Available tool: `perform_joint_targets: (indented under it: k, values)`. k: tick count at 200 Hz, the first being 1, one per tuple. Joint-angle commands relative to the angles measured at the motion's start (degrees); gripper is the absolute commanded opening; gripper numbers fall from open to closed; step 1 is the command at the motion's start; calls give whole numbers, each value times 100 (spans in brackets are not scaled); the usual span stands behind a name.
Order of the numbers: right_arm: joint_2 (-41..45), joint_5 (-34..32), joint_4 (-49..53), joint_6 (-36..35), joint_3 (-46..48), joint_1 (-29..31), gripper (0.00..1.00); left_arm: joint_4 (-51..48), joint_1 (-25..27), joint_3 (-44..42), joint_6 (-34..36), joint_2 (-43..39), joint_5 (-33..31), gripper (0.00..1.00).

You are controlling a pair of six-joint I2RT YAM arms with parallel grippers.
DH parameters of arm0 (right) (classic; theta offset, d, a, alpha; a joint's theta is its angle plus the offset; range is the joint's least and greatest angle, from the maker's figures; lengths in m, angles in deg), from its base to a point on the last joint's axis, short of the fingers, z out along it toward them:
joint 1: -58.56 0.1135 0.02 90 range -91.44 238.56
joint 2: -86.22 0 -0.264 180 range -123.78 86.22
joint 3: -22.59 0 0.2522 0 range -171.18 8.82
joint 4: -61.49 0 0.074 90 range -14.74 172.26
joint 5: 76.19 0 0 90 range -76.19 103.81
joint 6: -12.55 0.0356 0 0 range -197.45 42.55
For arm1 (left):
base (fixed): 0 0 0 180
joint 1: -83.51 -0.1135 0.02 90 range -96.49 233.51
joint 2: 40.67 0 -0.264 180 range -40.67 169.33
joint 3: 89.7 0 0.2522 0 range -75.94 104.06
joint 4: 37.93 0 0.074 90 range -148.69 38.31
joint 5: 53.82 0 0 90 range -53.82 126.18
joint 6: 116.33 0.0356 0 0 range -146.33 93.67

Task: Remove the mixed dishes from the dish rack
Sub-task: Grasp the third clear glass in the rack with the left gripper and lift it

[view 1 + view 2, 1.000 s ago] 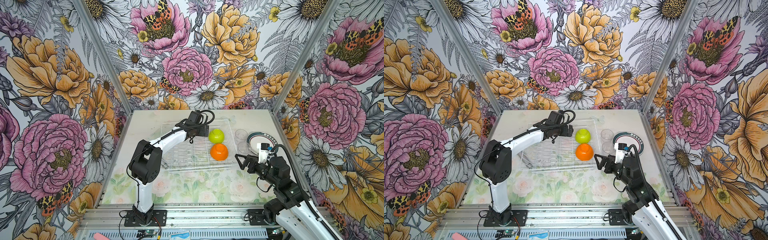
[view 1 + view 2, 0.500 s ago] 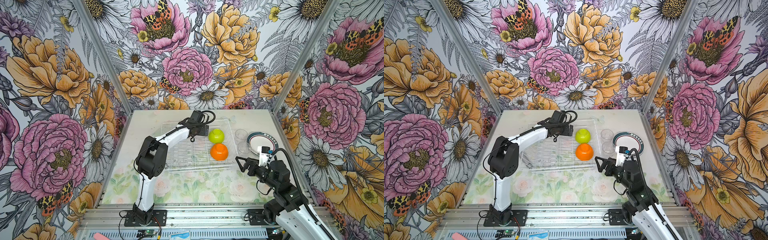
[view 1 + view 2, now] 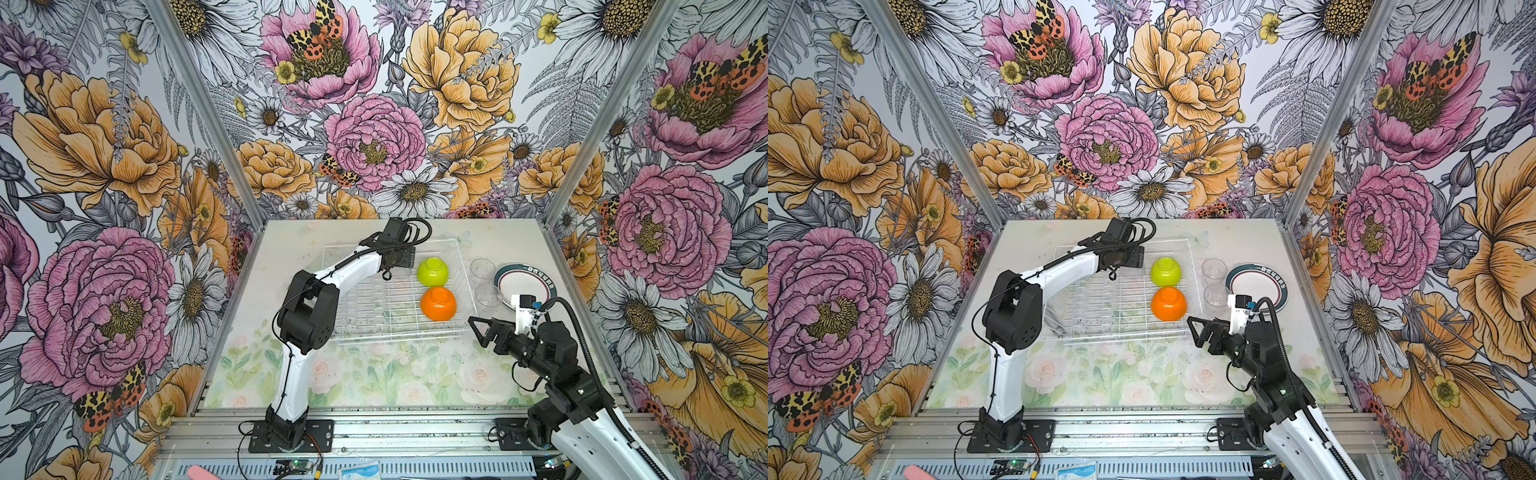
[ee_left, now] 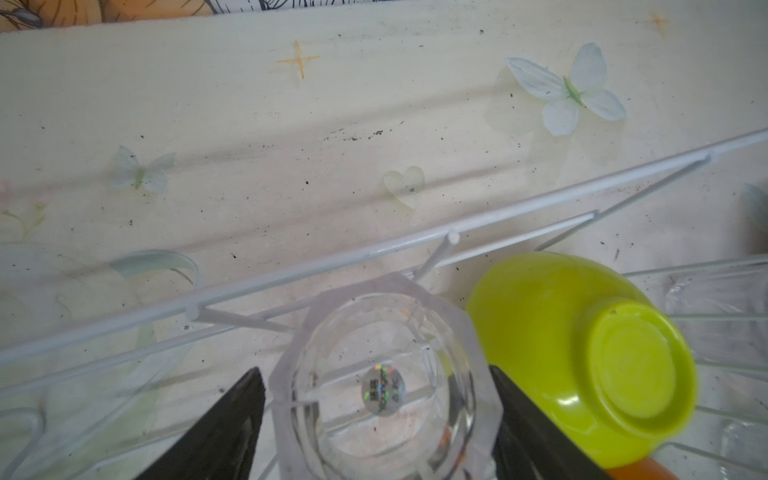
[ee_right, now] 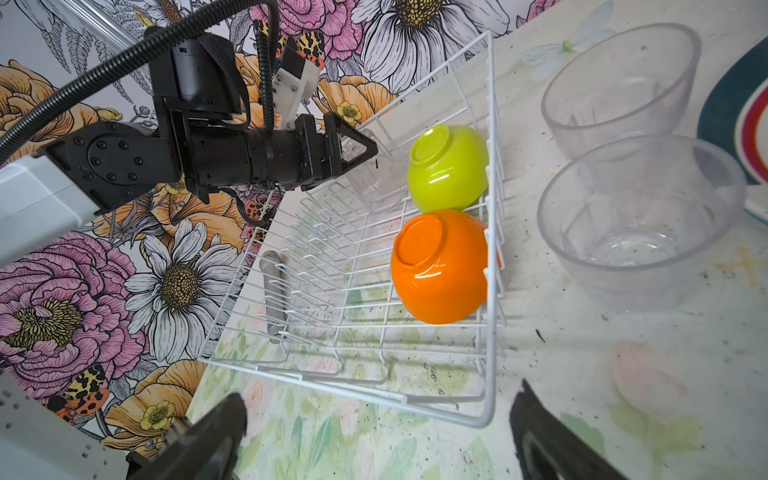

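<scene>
The dish rack sits across the middle of the table, and most of its slots are bare wire. At its right end two bowls lie upside down, right next to each other. The green bowl is toward the back wall and the orange bowl is nearer the front.

Just beside the green bowl, close to the rack's back rim, a clear tumbler rests on the wires. The left wrist view looks straight down on it, and a small shiny sticker shows at its middle. The left gripper is down over it, with one black finger on each side, hard up against its walls. I cannot tell whether they are actually squeezing it.

Out on the table, just right of the rack, two more tumblers stand mouth up: the back tumbler and the front tumbler. Right of them lies a plate with a dark rim, its near edge hidden by the right arm.

The right gripper hangs above the table off the rack's front right corner. Its jaws are spread wide with nothing between them. At the rack's left end a grey cylinder lies on its side among the wires.
</scene>
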Motion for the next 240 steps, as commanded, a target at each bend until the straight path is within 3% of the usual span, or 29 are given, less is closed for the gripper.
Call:
perform_joint_targets:
  k: [1,22,75,106,172,240]
  values:
    - [65,37,-81,81,89,49,99,39,-2,109,37,192,-301,76]
    - [96,33,-84,115,140,44,100,35,53,157,187,266,-648,74]
    - [154,59,-75,186,140,42,100,30,203,173,257,299,-771,64]
    - [135,72,-87,247,102,42,100,103,179,-178,13,-281,-384,57]
    - [-587,-288,-77,20,-283,176,100,1790,-109,-1943,-1346,-2339,1459,57]
    - [-1901,-758,-905,-462,-1123,719,99,3369,-719,-3305,-2874,-3359,2840,54]
